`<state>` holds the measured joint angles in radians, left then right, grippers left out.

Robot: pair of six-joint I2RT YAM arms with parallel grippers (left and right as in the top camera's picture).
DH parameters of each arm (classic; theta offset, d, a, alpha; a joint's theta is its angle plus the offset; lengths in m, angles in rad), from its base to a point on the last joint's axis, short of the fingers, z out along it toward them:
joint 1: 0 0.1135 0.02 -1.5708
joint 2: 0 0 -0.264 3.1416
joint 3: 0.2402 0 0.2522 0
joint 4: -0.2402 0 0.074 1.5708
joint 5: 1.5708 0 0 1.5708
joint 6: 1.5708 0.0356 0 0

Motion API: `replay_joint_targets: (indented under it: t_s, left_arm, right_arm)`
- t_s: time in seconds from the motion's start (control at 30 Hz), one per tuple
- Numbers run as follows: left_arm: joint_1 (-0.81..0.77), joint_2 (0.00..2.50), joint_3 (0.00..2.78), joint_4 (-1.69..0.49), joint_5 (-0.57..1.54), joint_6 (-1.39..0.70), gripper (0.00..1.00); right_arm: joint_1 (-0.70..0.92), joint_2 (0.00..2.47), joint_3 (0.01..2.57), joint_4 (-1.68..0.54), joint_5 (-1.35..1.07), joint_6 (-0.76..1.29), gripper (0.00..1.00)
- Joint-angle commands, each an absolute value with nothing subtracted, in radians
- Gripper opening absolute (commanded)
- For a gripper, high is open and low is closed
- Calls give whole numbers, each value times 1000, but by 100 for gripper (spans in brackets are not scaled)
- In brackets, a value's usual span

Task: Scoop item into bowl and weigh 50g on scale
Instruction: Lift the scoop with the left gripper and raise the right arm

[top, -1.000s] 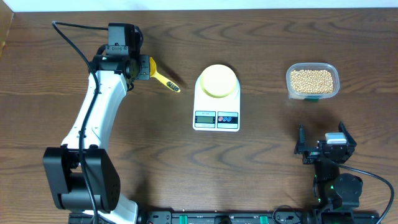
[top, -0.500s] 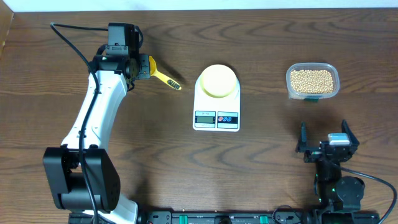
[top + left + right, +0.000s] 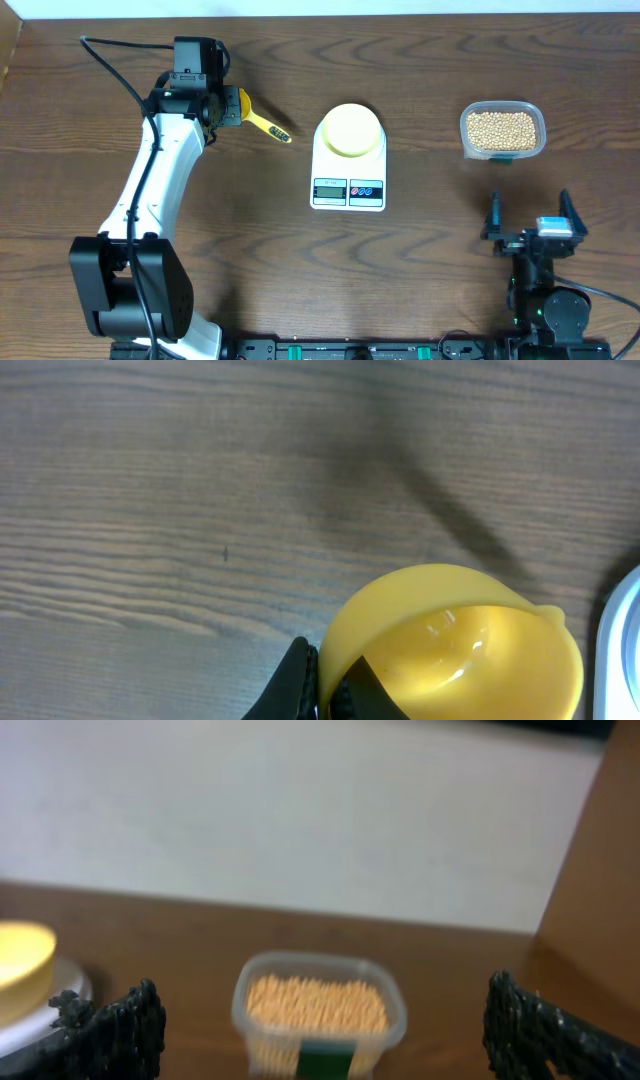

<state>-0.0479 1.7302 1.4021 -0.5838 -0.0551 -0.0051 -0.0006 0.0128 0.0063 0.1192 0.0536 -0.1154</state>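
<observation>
Yellow scoop [image 3: 455, 645] over wooden table [image 3: 180, 510]; dark gripper [image 3: 325, 695] at its rim; pale edge of scale [image 3: 622, 650] far right

Left arm [image 3: 150, 190] stretched forward along far left side, left gripper [image 3: 232, 108] clamped on yellow scoop [image 3: 266, 126]; right arm [image 3: 545, 300] folded low near base, right gripper [image 3: 530, 213] facing forward, fingers spread wide

scoop [image 3: 264, 125]: yellow, rear left | tub [image 3: 503, 152]: clear, rear right | table [image 3: 420, 260]: dark wood
</observation>
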Motion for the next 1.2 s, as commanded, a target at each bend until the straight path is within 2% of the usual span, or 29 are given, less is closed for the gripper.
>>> replay_joint_targets:
  t_s: [0.0,0.17,0.5,0.83,1.03,1.17]
  left_arm:
    - [-49,1684,1411,-569,-65,-24,8]
    - [-49,1662,1412,-537,-64,-28,8]
    - [-49,1660,1412,-480,-64,-71,8]
    - [-49,1659,1412,-479,-41,-93,8]
    - [-49,1659,1412,-442,-41,-171,8]
    - [-49,1658,1412,-405,-37,-227,8]
  right_arm:
    - [-14,11,6,197,120,-102,99]
    - [-14,12,8,307,121,-102,99]
    - [-14,151,137,295,122,-102,99]
    - [-14,615,426,296,73,-102,99]
    - [-14,968,703,295,-201,-95,99]
    - [-23,1140,834,295,-334,-20,99]
